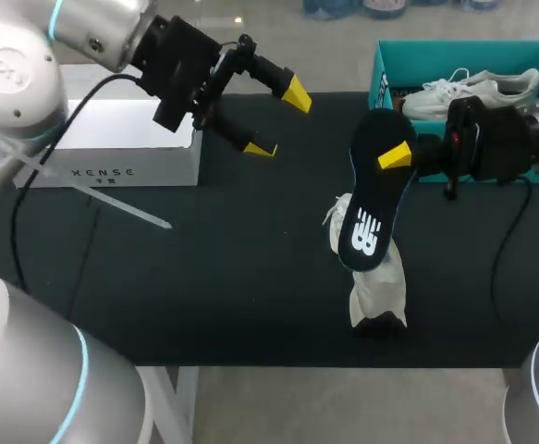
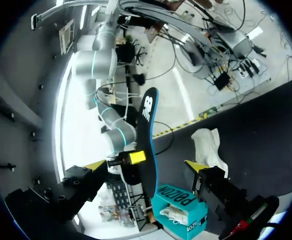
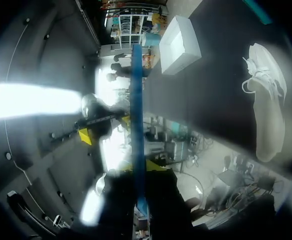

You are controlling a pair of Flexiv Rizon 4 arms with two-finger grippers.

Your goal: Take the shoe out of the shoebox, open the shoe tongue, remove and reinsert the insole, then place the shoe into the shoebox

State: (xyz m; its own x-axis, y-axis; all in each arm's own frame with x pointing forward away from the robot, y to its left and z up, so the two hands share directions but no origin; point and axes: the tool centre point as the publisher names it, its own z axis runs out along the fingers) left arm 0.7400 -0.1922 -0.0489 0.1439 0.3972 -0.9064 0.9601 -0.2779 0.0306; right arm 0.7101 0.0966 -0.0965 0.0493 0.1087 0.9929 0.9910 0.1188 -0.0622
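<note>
My right gripper (image 1: 391,159) is shut on a dark insole (image 1: 373,199), holding it up over the middle of the table with its white-logo top face showing. In the right wrist view the insole (image 3: 135,110) runs edge-on between my own fingers (image 3: 138,167). The white shoe (image 1: 376,285) lies on the black table below the insole, its opening toward the insole. My left gripper (image 1: 276,120) hangs open and empty at the back left. In its wrist view the insole (image 2: 147,135) stands ahead of its open fingers, with the shoe (image 2: 209,144) beyond.
A teal shoebox (image 1: 385,57) stands at the back right with a second white shoe (image 1: 472,91) inside it. A white box (image 1: 126,153) sits at the back left under my left arm. A thin white strap (image 1: 112,205) sticks out from that arm.
</note>
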